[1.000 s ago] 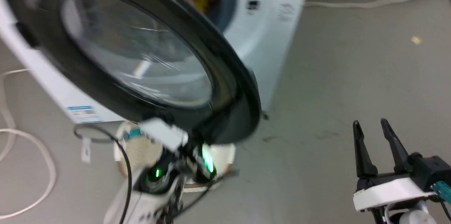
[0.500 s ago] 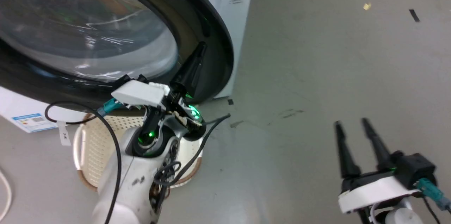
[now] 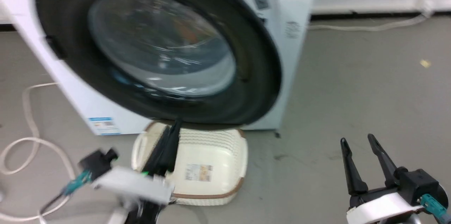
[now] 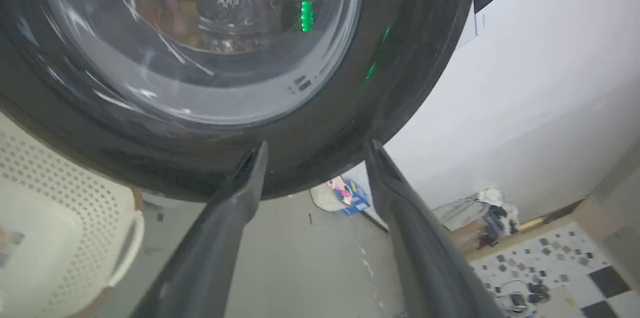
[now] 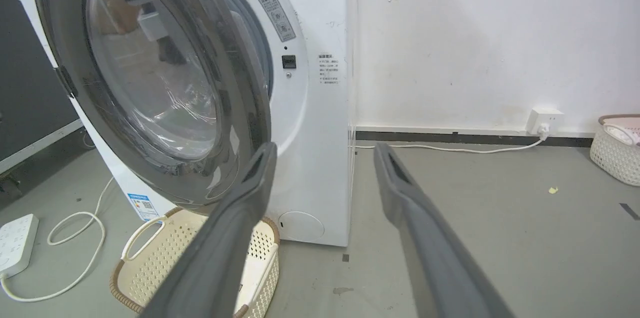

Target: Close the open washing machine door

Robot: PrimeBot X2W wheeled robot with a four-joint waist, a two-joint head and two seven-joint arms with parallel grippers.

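Two pincers open, empty: left pincer (image 4: pixel 314 150) just under lower rim of washing machine door (image 3: pixel 158 51), above cream basket (image 3: pixel 211 146); right pincer (image 3: pixel 357 139) apart, over floor (image 3: pixel 352 76). Door open, swung out from washing machine (image 3: pixel 296 41) front.

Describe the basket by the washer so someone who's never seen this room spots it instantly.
Find the white washing machine against the wall and look beneath its big round black door. There on the floor sits a cream perforated basket with a brown rim; the other pale basket stands far off by the wall socket.
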